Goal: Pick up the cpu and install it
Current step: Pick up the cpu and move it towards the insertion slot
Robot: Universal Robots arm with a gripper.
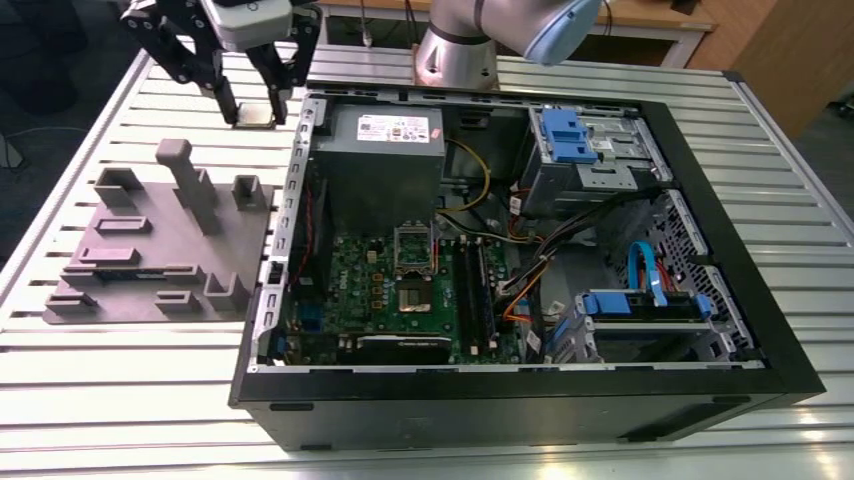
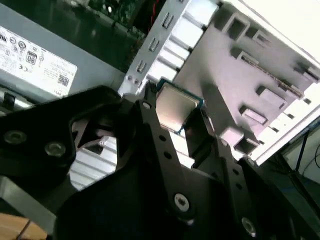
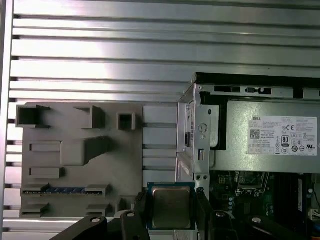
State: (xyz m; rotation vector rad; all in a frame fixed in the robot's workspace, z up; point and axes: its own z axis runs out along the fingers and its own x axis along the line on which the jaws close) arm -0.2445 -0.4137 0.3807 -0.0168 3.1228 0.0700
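The cpu (image 1: 256,117), a small square chip with a silver top, hangs in the air between the black fingers of my gripper (image 1: 255,110), which is shut on it. It is held above the slatted table, just off the open computer case's (image 1: 287,330) far corner on the exterior view's left, beyond the grey fixture (image 1: 160,245). Both wrist views show the cpu (image 2: 175,106) (image 3: 171,206) clamped by its edges, over the gap between fixture and case wall. The motherboard socket (image 1: 412,292) lies inside the case, well away from the gripper.
The grey fixture (image 3: 75,155) carries upright posts and blocks. Inside the case are a grey power supply (image 1: 380,130), blue-latched drive bays (image 1: 581,140), cables and memory slots. The arm's base (image 1: 454,50) stands behind the case. The metal table (image 1: 120,400) is slatted.
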